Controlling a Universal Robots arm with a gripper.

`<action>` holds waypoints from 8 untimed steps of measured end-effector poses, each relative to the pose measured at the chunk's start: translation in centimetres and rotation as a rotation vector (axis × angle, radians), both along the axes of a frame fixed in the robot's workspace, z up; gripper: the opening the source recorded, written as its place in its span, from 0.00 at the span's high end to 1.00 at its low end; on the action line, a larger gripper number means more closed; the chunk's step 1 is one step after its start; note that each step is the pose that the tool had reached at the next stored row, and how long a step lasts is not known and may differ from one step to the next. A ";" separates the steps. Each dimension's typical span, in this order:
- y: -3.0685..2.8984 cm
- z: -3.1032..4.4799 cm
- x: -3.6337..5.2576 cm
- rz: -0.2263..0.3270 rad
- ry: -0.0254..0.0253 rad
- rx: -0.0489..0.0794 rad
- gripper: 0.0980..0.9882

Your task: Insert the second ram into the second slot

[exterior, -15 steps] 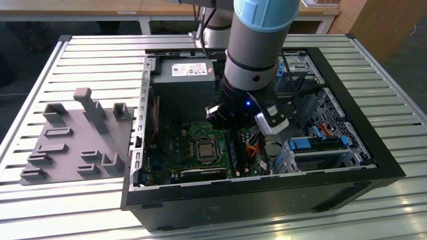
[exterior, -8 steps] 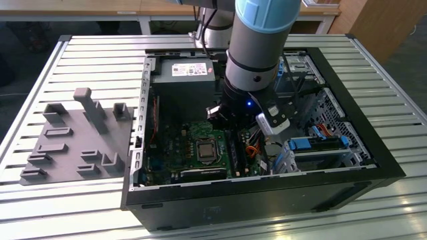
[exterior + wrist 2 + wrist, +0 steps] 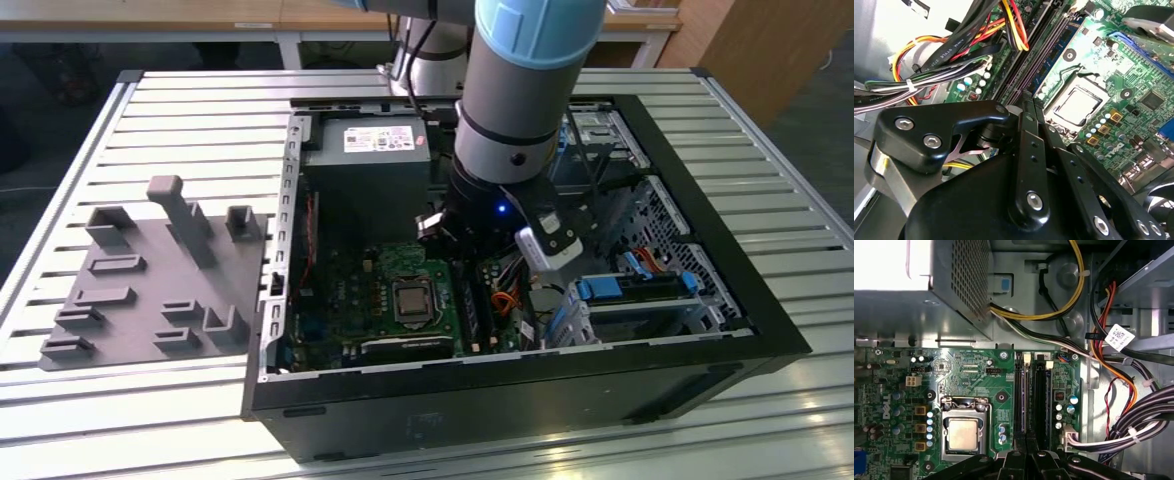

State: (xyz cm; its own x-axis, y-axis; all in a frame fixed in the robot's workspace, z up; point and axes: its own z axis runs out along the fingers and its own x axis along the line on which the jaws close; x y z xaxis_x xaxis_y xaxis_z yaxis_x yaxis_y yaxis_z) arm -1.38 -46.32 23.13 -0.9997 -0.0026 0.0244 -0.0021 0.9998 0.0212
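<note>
My gripper (image 3: 467,243) reaches down into the open computer case, over the green motherboard (image 3: 350,300). In the second wrist view its fingertips (image 3: 1026,107) meet on nothing, near a thin blue strip with dark chips, the second ram (image 3: 1054,50). That strip runs away from them along the black slots (image 3: 1036,37). In the first wrist view the gripper (image 3: 1026,447) sits over the same slots (image 3: 1041,395), with the ram (image 3: 1026,400) edge-on between them. I cannot tell whether the ram is seated or which slot it is in.
The grey power supply (image 3: 367,160) stands beyond the slots' far end. A thick cable bundle (image 3: 1134,425) lies beside the slots, and the CPU socket (image 3: 964,432) is on their other side. Drive bays with blue clips (image 3: 621,290) fill the exterior view's right. A grey fixture plate (image 3: 147,290) lies outside the case.
</note>
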 end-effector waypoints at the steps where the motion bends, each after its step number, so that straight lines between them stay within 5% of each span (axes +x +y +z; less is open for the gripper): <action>1: 0.00 -0.03 0.01 0.000 -0.0001 0.000 0.98; 8: 0.00 -0.33 0.04 0.000 0.0004 0.000 0.98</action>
State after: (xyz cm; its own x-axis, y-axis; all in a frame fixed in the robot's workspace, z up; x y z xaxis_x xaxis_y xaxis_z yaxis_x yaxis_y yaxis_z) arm -1.34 -46.32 22.80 -0.9997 -0.0027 0.0248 -0.0022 0.9998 0.0209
